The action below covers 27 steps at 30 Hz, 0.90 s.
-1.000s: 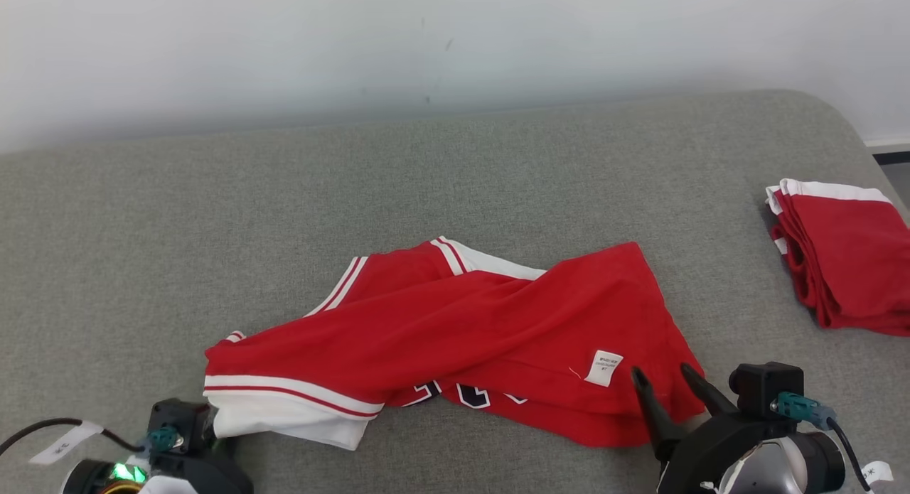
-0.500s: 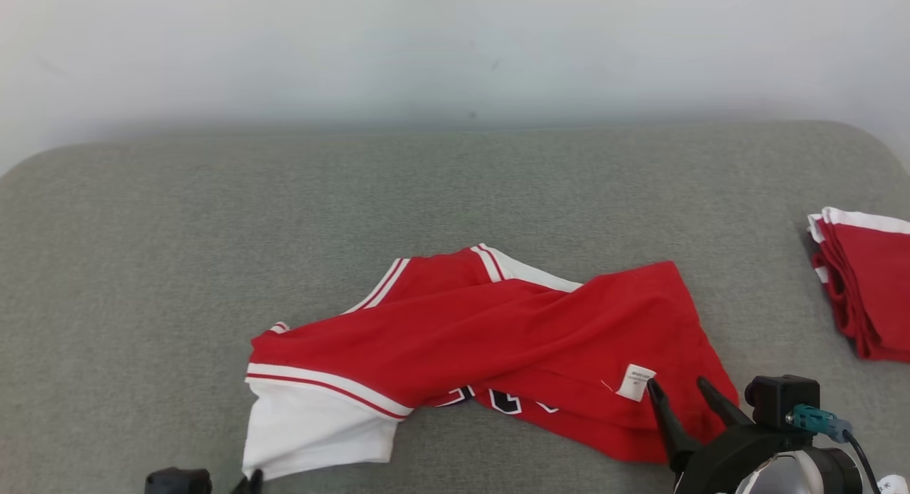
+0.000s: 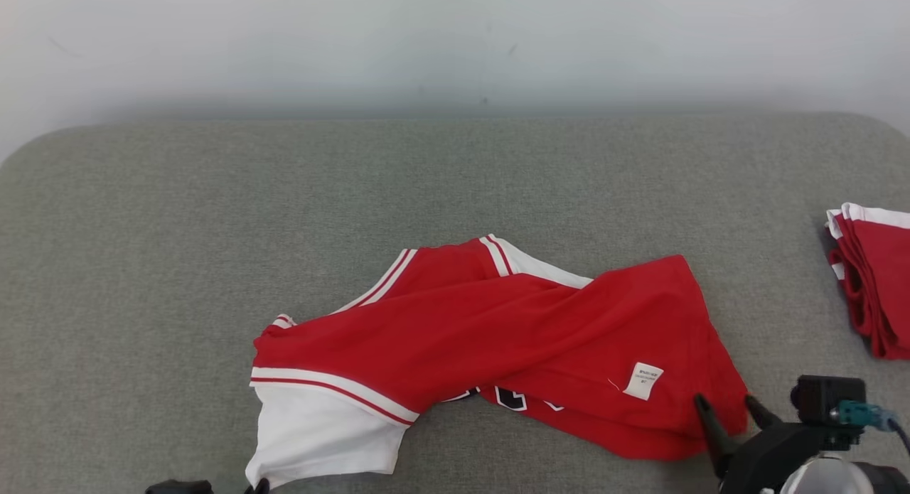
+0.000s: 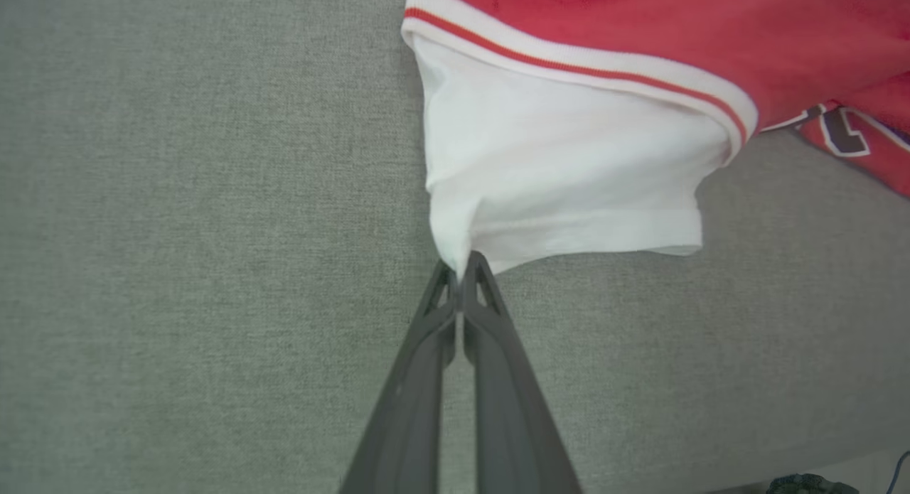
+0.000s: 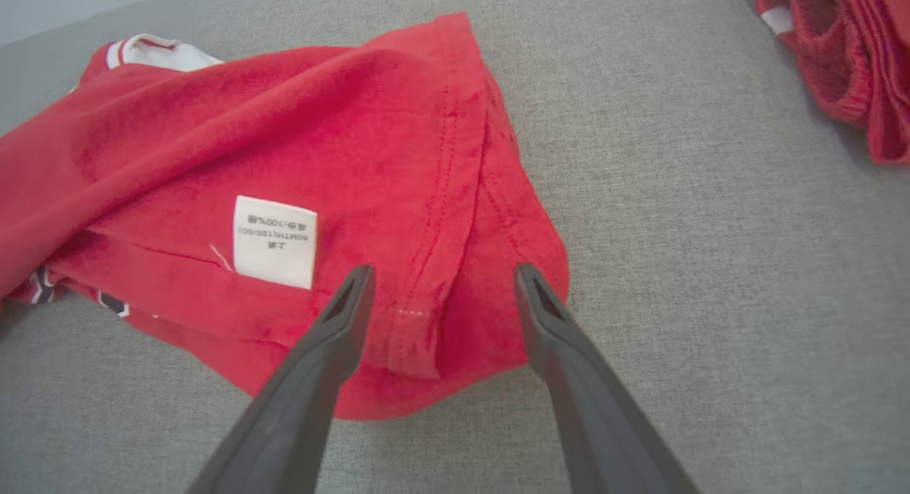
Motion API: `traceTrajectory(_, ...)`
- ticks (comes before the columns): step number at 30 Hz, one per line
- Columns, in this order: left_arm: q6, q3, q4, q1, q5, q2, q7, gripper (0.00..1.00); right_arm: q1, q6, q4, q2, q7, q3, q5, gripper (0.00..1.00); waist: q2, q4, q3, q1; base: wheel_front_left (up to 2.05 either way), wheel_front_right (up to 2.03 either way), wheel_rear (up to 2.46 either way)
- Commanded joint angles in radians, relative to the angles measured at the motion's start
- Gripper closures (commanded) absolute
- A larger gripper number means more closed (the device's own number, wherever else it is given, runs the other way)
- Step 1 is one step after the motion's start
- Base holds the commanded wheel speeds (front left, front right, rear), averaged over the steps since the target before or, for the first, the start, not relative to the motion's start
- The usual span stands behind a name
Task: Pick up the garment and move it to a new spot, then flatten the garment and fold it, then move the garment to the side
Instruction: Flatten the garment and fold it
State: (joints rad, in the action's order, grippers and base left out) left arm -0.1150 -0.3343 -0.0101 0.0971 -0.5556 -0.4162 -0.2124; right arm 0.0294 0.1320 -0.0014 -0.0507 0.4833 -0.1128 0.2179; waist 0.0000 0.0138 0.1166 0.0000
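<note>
Grey padding (image 3: 213, 217) is seen under the crumpled red garment (image 3: 498, 330). Its white sleeve (image 4: 561, 181), far from the label (image 5: 274, 242), is pinched by the closed left gripper (image 4: 462, 274). The open right gripper (image 5: 441, 295), just beside the label, should be closed on both hem layers before lifting.

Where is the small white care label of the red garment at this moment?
In the head view, the small white care label lies on the red and white garment at lower right, just left of the open right gripper.
</note>
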Motion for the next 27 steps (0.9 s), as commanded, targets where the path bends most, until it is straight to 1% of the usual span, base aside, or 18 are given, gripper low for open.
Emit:
traceTrajectory(1, -0.004, 0.003, -0.003, 0.0, -0.002, 0.003, 0.007, 1.0, 0.011, -0.002, -0.011, 0.001, 0.014, -0.009, -0.012, 0.0, 0.0, -0.01, 0.008, 0.0, 0.0, 0.0, 0.0)
traceTrajectory(4, -0.007, 0.004, -0.003, -0.005, -0.004, 0.005, 0.009, 1.0, 0.008, -0.002, -0.035, 0.0, 0.043, -0.023, -0.008, 0.0, 0.0, -0.021, 0.017, 0.0, 0.0, 0.0, 0.0)
traceTrajectory(10, -0.009, 0.005, 0.001, -0.018, -0.003, 0.001, 0.015, 1.0, -0.024, -0.002, -0.014, 0.001, 0.091, -0.004, 0.036, 0.0, 0.0, -0.028, 0.028, 0.0, 0.0, 0.0, 0.0)
traceTrajectory(11, -0.009, 0.004, 0.001, -0.017, -0.003, 0.0, 0.014, 1.0, -0.023, -0.002, -0.011, 0.001, 0.102, 0.005, 0.042, 0.05, 0.0, -0.028, 0.028, 0.0, 0.0, 0.0, 0.0)
traceTrajectory(13, -0.01, 0.003, 0.001, -0.016, -0.005, -0.002, 0.014, 1.0, -0.017, -0.002, -0.011, 0.001, 0.121, 0.018, 0.045, 0.13, 0.0, -0.026, 0.028, 0.0, 0.0, 0.0, 0.0)
traceTrajectory(14, -0.012, 0.004, 0.0, -0.015, -0.006, -0.002, 0.015, 1.0, -0.013, -0.002, -0.013, 0.001, 0.128, 0.022, 0.048, 0.15, 0.0, -0.025, 0.028, 0.0, 0.0, 0.0, 0.0)
traceTrajectory(15, -0.013, 0.005, -0.001, -0.013, -0.007, -0.003, 0.015, 1.0, -0.01, -0.002, -0.016, 0.0, 0.13, 0.026, 0.048, 0.25, 0.0, -0.024, 0.029, 0.0, 0.0, 0.0, 0.0)
traceTrajectory(17, -0.016, 0.007, -0.003, -0.009, -0.008, -0.004, 0.016, 1.0, -0.01, -0.002, -0.024, 0.0, 0.129, 0.031, 0.053, 0.29, 0.0, -0.023, 0.029, 0.0, 0.0, 0.0, 0.0)
traceTrajectory(18, -0.017, 0.007, -0.004, -0.008, -0.009, -0.005, 0.017, 1.0, -0.01, -0.002, -0.026, 0.001, 0.129, 0.035, 0.054, 0.36, 0.0, -0.023, 0.029, 0.0, 0.0, 0.0, 0.0)
traceTrajectory(19, -0.018, 0.008, -0.006, -0.007, -0.008, -0.006, 0.018, 1.0, -0.01, -0.002, -0.028, 0.001, 0.129, 0.037, 0.054, 0.46, 0.0, -0.024, 0.03, 0.0, 0.0, 0.0, 0.0)
traceTrajectory(20, -0.018, 0.008, -0.008, -0.007, -0.007, -0.007, 0.019, 1.0, -0.01, -0.002, -0.028, 0.0, 0.129, 0.038, 0.052, 0.53, 0.0, -0.024, 0.03, 0.0, 0.0, 0.0, 0.0)
traceTrajectory(21, -0.02, 0.008, -0.01, -0.008, -0.005, -0.007, 0.019, 1.0, -0.011, -0.002, -0.027, 0.0, 0.13, 0.039, 0.05, 0.57, 0.0, -0.024, 0.03, 0.0, 0.0, 0.0, 0.0)
traceTrajectory(23, -0.022, 0.006, -0.014, -0.012, -0.001, -0.007, 0.025, 1.0, -0.013, -0.002, -0.027, 0.001, 0.13, 0.042, 0.047, 0.71, 0.0, -0.023, 0.029, 0.0, 0.0, 0.0, 0.0)
traceTrajectory(25, -0.024, 0.005, -0.017, -0.016, 0.002, -0.005, 0.031, 1.0, -0.015, -0.002, -0.025, 0.0, 0.131, 0.043, 0.044, 0.89, 0.0, -0.023, 0.028, 0.0, 0.0, 0.0, 0.0)
traceTrajectory(27, -0.025, 0.006, -0.019, -0.019, 0.004, -0.002, 0.041, 1.0, -0.017, -0.002, -0.024, 0.001, 0.127, 0.044, 0.038, 1.0, 0.0, -0.023, 0.027, 0.0, 0.0, 0.0, 0.0)
